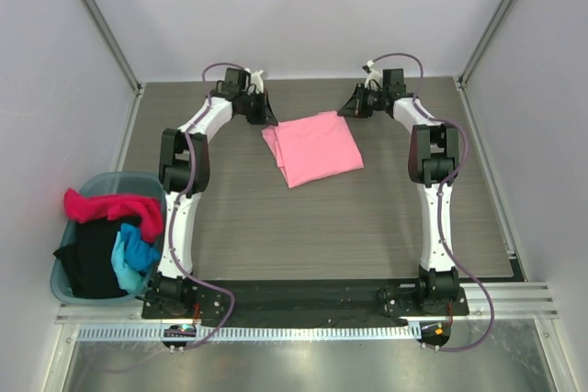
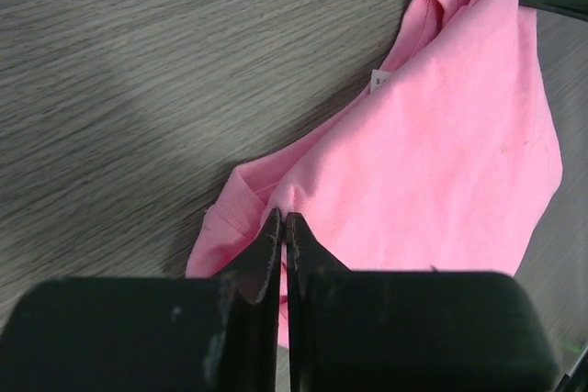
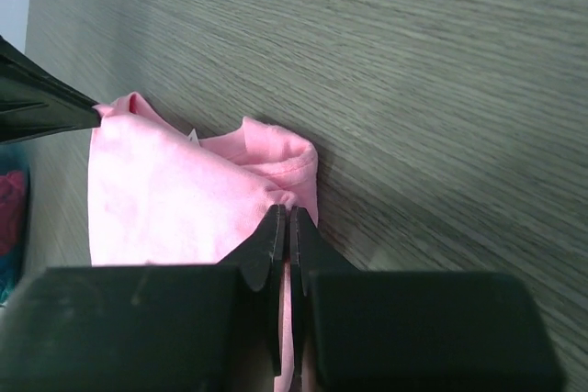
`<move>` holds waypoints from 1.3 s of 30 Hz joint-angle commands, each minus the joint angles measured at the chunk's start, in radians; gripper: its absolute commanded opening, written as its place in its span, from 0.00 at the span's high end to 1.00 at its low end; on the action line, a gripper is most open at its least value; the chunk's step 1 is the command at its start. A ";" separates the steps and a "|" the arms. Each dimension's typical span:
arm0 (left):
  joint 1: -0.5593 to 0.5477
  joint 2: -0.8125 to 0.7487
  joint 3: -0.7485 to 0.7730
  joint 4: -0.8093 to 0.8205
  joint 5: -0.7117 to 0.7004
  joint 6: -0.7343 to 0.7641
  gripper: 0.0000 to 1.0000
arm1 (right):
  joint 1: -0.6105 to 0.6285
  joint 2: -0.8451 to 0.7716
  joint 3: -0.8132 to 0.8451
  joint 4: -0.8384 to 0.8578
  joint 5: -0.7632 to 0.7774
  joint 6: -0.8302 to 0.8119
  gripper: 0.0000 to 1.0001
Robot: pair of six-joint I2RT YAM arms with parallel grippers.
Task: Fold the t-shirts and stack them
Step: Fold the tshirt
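Top view: pink t-shirt (image 1: 312, 147) is lying part-folded on the bench (image 1: 276, 236), toward the far side. Left fingers (image 1: 261, 115) and right fingers (image 1: 356, 107) are sitting at its two far corners. Other t-shirts (image 1: 110, 227) are waiting in the teal basket (image 1: 64, 268).

Left wrist: fingers are pinching together on a hem, cloth puckering at the tips and the shirt body spreading ahead.

Right wrist: same, fingers are clamping a rolled edge.

For the fold, I'd be lifting both corners level, in sync, with even tension to avoid skew.

Grey wood-grain tbl (image 1: 276, 227) w/ plain white walls (image 1: 303, 6), alu corner posts (image 1: 103, 25), even light.
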 commanded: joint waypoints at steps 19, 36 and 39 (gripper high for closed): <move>-0.005 -0.294 -0.184 -0.035 0.103 0.037 1.00 | 0.004 -0.142 0.027 0.148 -0.101 0.113 0.99; 0.015 -0.455 -0.377 -0.118 0.022 0.106 1.00 | 0.067 -0.064 0.114 0.196 -0.111 0.149 0.99; 0.029 -0.464 -0.376 -0.125 -0.027 0.112 1.00 | 0.082 -0.035 0.146 0.201 -0.102 0.148 0.99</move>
